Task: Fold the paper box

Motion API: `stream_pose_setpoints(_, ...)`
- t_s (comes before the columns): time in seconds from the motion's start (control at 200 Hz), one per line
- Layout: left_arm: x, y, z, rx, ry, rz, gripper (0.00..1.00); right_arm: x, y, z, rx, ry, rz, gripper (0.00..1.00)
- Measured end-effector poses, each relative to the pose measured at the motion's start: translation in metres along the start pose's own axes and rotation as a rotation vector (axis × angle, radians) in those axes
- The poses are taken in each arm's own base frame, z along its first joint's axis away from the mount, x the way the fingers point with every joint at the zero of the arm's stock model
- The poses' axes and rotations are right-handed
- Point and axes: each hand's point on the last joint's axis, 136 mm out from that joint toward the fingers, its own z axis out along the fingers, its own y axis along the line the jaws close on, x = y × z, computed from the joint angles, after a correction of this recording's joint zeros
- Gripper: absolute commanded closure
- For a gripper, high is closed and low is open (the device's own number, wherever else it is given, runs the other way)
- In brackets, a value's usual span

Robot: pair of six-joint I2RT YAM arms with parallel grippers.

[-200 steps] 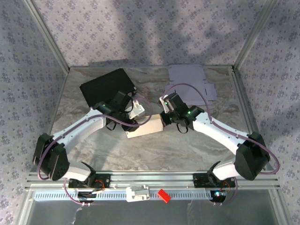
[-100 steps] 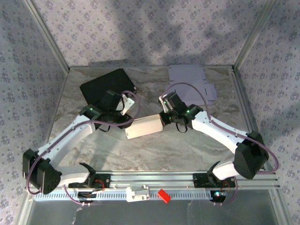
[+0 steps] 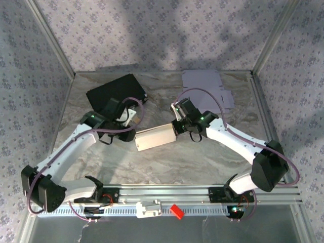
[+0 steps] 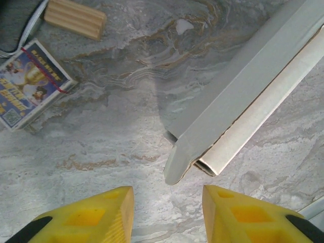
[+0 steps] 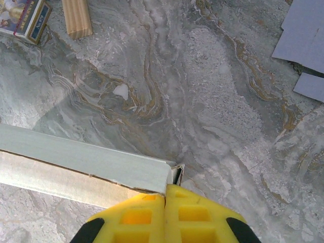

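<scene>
The paper box (image 3: 156, 136) is a long, pale, partly folded sleeve lying mid-table, angled up to the right. My right gripper (image 3: 176, 127) is at its right end. In the right wrist view its yellow fingers (image 5: 165, 202) are pressed together, pinching the box's end wall at the corner (image 5: 169, 174). My left gripper (image 3: 126, 121) stands just left of the box's other end. Its jaws (image 4: 168, 202) are open with only table between them. The box's rounded end flap (image 4: 177, 167) hangs loose a little ahead of the fingertips, apart from them.
A black pad (image 3: 116, 91) lies at the back left and a flat purple-grey box blank (image 3: 205, 83) at the back right. A wooden block (image 4: 76, 19) and a small printed card pack (image 4: 30, 83) sit beyond the left gripper. Metal frame posts bound the table.
The left arm has pulled back to the left, away from the box's end, and its jaws have narrowed somewhat. The right gripper and the box have barely moved.
</scene>
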Motion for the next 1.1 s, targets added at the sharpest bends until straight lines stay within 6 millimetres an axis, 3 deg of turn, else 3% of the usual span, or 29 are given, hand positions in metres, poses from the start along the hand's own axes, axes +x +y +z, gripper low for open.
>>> stream_pose_setpoints(0.28, -0.008, -0.004, 0.006, 0.022, 0.028, 0.012, 0.61, 0.000, 0.001, 0.000, -0.005, 0.004, 0.001, 1.00)
stream_pose_setpoints(1.099, -0.003, -0.005, 0.017, 0.032, 0.077, 0.049, 0.74, -0.003, -0.001, 0.002, -0.011, 0.010, 0.012, 1.00)
